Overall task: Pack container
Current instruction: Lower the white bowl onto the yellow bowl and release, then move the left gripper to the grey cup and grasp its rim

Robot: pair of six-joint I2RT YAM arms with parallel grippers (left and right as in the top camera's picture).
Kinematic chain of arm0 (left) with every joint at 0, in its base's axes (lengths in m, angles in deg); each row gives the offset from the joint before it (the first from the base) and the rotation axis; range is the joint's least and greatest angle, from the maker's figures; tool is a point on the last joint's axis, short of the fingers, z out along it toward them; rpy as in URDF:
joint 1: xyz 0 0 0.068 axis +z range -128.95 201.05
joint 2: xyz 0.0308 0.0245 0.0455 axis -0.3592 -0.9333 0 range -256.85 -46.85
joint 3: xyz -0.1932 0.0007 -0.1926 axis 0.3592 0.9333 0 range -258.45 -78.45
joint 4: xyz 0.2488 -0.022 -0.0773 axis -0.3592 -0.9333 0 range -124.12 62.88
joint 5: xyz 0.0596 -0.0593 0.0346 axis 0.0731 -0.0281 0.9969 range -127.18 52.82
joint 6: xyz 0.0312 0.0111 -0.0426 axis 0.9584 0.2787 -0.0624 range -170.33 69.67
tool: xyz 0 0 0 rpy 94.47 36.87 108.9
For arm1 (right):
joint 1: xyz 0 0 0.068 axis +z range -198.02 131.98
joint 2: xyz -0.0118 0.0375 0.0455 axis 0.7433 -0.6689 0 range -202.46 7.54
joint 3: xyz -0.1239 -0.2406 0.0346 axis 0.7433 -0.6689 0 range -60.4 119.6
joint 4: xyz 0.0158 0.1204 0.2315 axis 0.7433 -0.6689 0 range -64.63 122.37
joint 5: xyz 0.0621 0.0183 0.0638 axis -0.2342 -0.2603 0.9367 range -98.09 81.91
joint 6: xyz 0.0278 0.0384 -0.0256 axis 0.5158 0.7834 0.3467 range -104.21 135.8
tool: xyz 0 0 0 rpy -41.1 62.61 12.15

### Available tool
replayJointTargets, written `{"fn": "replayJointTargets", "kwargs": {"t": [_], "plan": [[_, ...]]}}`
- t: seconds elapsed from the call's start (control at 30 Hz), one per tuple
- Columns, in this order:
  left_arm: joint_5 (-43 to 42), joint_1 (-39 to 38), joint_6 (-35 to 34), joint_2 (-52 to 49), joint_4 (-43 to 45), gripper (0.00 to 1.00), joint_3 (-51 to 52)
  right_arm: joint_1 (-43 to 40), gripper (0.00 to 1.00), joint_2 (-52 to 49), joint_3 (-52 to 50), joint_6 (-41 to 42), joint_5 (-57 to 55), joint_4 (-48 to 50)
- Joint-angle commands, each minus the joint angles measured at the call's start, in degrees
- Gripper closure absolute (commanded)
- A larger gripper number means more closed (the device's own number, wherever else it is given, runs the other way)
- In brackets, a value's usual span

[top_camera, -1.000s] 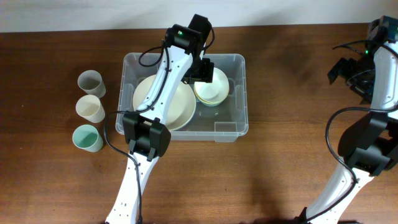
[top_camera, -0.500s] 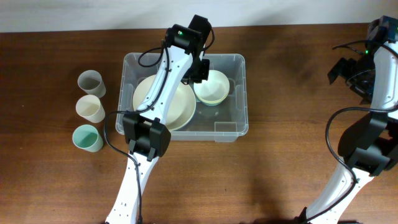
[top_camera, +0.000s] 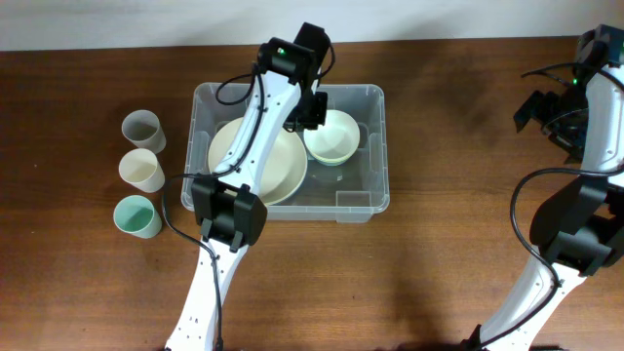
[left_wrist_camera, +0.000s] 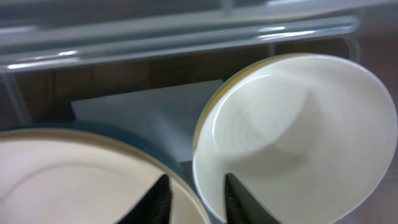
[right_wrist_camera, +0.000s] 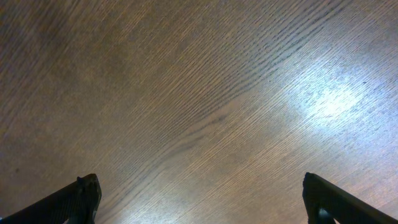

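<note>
The clear container (top_camera: 378, 195) stands at mid-table and holds a large cream bowl (top_camera: 255, 168) on its left and a small pale bowl (top_camera: 336, 143) at its back right. My left gripper (top_camera: 310, 113) reaches into the bin over the small bowl's left rim. In the left wrist view its jaws (left_wrist_camera: 196, 200) are narrowly open and straddle the rim of the small bowl (left_wrist_camera: 292, 124). One finger sits inside that bowl, the other over the large bowl (left_wrist_camera: 74, 180). My right gripper (right_wrist_camera: 202, 199) hangs wide open over bare wood, far right (top_camera: 551, 109).
Three cups stand in a column left of the bin: grey (top_camera: 142, 129), cream (top_camera: 142, 170) and teal (top_camera: 136, 216). The container's far wall (left_wrist_camera: 186, 37) and white base label (left_wrist_camera: 143, 118) show behind the bowls.
The small bowl is still at the bin's back right. The left gripper has narrowed from wide open around its rim. The right arm has stayed still.
</note>
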Motion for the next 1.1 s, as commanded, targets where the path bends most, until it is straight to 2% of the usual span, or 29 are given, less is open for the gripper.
{"fn": "replayJointTargets", "kwargs": {"t": [0.0,0.03,0.07,0.13,0.2,0.37,0.6,0.83,1.07], "plan": [[-0.02,1.55,1.14,1.51,-2.03,0.61,-5.95,-0.15,0.01,0.02,-0.20,0.04,-0.09,0.00],[0.00,2.05,2.32,2.36,-2.95,0.54,-8.00,-0.15,0.01,0.02,-0.20,0.04,-0.09,0.00],[0.07,2.67,2.99,3.61,-3.72,0.34,-9.90,-0.15,0.01,0.02,-0.20,0.02,-0.09,0.00],[1.18,4.09,2.95,5.99,-4.35,0.07,-12.37,-0.15,0.01,0.02,-0.20,0.04,-0.09,0.00],[3.54,6.82,2.91,9.20,-5.05,0.01,-14.60,-0.15,0.01,0.02,-0.20,0.04,-0.09,0.00],[5.95,15.34,1.77,14.60,-6.93,0.01,-15.87,-0.15,0.01,0.02,-0.20,0.04,-0.09,0.00],[5.25,28.61,-6.47,14.58,-6.93,0.00,-13.57,-0.15,0.01,0.02,-0.20,0.04,-0.09,0.00],[4.70,36.76,-8.28,13.35,-5.42,0.01,-1.46,-0.15,0.01,0.02,-0.20,0.04,-0.09,0.00],[4.68,40.70,-8.28,12.81,1.79,0.01,11.61,-0.15,0.01,0.02,-0.20,0.04,-0.09,0.00]]}}
